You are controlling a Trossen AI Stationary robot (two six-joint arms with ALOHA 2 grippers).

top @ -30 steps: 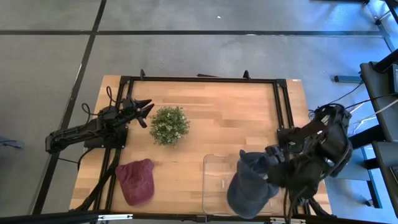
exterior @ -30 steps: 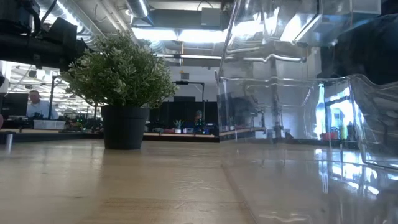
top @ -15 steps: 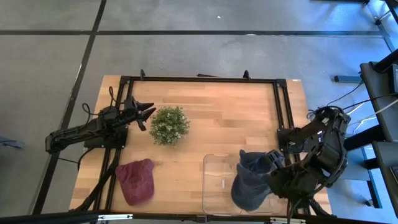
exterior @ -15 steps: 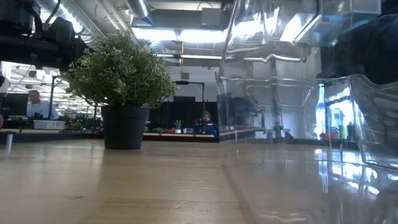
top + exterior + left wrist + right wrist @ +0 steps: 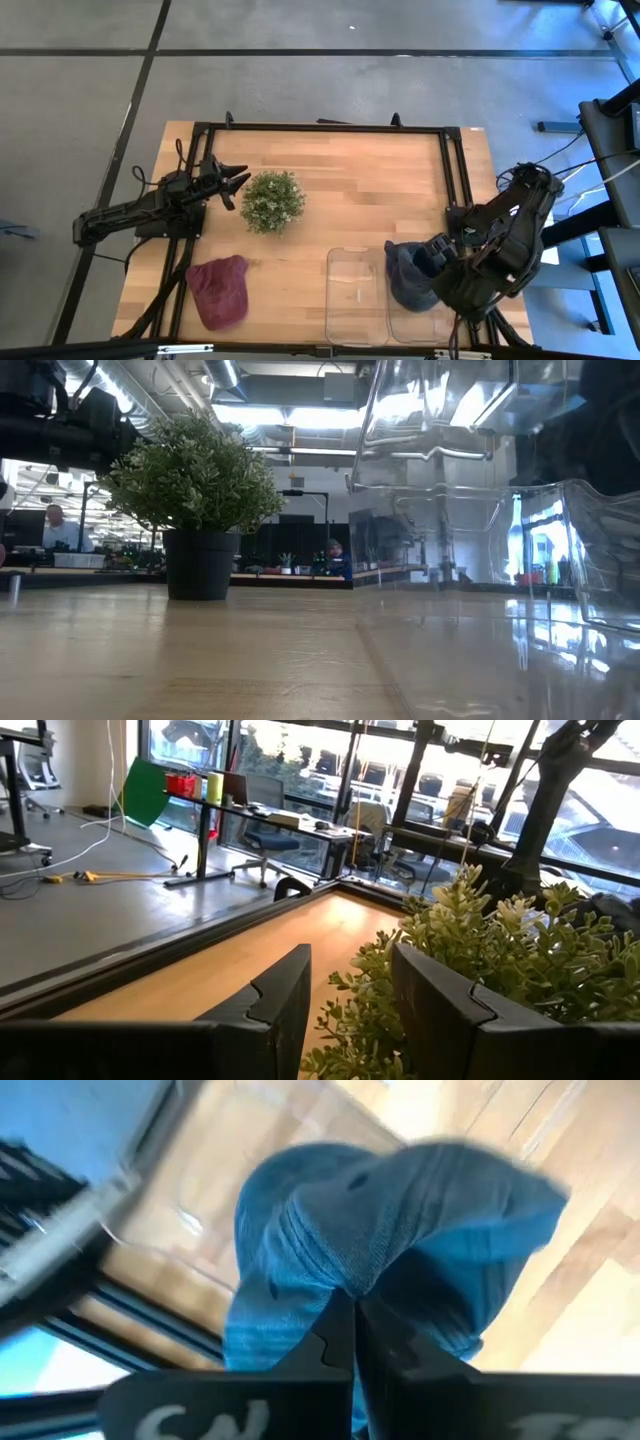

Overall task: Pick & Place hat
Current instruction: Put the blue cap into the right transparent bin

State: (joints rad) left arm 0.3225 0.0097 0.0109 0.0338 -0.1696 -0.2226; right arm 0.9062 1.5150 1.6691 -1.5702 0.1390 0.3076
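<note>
High view: right claw (image 5: 436, 262) holds the blue hat (image 5: 408, 277) over the clear bin (image 5: 352, 297) at the desk (image 5: 370, 190) front; maroon hat (image 5: 219, 289) lies apart.
Low view: potted plant (image 5: 196, 500), bin and left arm visible.
Left wrist view: left claw (image 5: 350, 1010) fingers apart, beside the plant.
Right wrist view: fingers clamped on hat fabric.

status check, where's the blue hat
Right hand shut on blue hat, over clear bin. Left hand open beside plant. Nothing blocking.

Potted plant (image 5: 272, 201) blocks table centre-left; middle (image 5: 370, 200) open.
</note>
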